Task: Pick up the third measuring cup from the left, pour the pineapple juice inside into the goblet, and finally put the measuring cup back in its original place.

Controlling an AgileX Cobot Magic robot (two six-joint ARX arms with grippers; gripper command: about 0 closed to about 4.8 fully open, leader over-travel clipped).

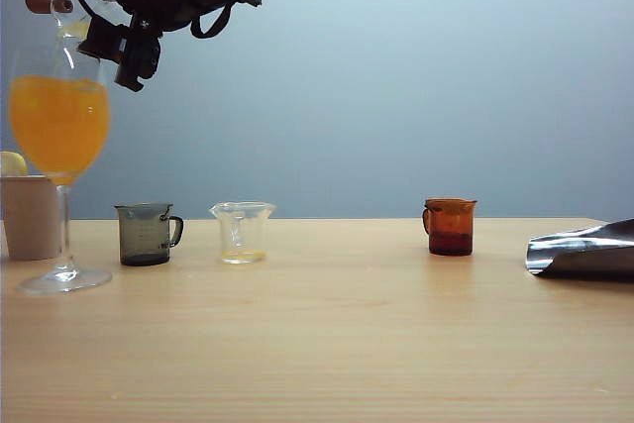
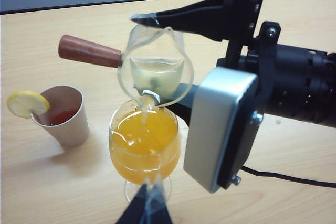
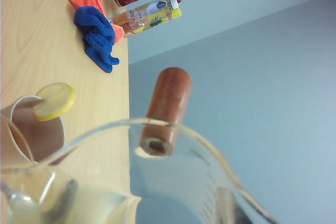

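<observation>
Exterior view: the right gripper hangs at upper left over the tall stemmed goblet; the table is pale wood-grain.
Left wrist view: the clear measuring cup, clamped in the right gripper's fingers, tips pale juice into the goblet's orange drink; its wooden handle sticks out sideways.
Left gripper: only dark tips show, cut off; finger state unclear.
Right wrist view: the cup's rim is blurred and close.

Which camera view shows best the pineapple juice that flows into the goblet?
The left wrist view: the tilted third measuring cup, held by the right end effector, sends pineapple juice into the goblet. The exterior view shows the pour only faintly. The right wrist view shows the cup's rim and some juice, but not the stream. The left end effector hovers nearby.
</observation>
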